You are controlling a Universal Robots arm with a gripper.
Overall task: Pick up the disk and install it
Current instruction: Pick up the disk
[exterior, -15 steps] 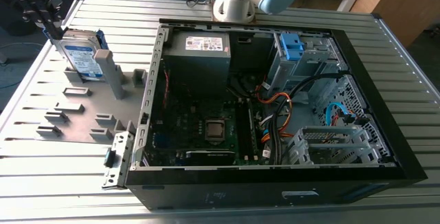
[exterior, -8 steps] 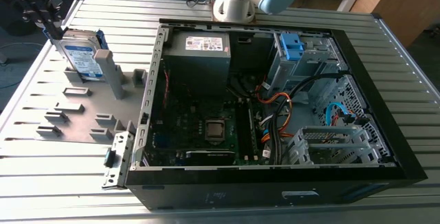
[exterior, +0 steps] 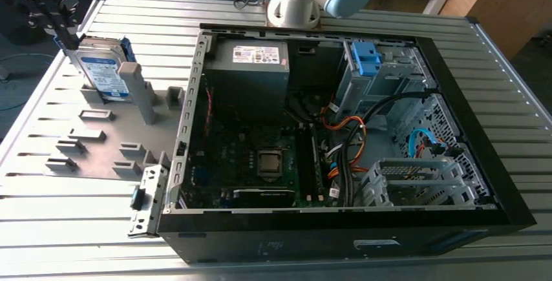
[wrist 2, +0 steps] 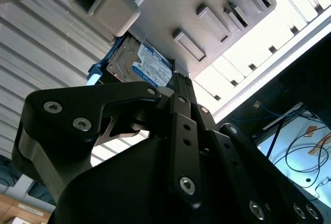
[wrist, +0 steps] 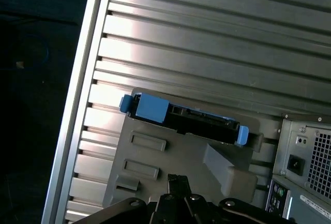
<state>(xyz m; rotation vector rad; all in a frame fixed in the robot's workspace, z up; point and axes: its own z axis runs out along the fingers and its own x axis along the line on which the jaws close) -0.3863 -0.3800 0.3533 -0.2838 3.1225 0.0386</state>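
Grey fixture plate [wrist: 191, 151] with raised rectangular slots, lying on a ribbed metal table [wrist: 207, 38]. Along one edge of the plate, the disk [wrist: 186, 121] standing on its side, blue rails at both ends. On the plate just beside the disk, a grey post [wrist: 227, 169]. Next to the plate, a computer case [wrist: 305, 167] corner with a power socket. Over the plate, near the disk, the dark gripper [wrist: 178, 190].

The upright disk [exterior: 102, 69] is crowded by a grey post [exterior: 136, 90] just beside it, at the exterior view's right; its other side is left open. The case [exterior: 258, 245] interior is crossed by cables [exterior: 345, 124].
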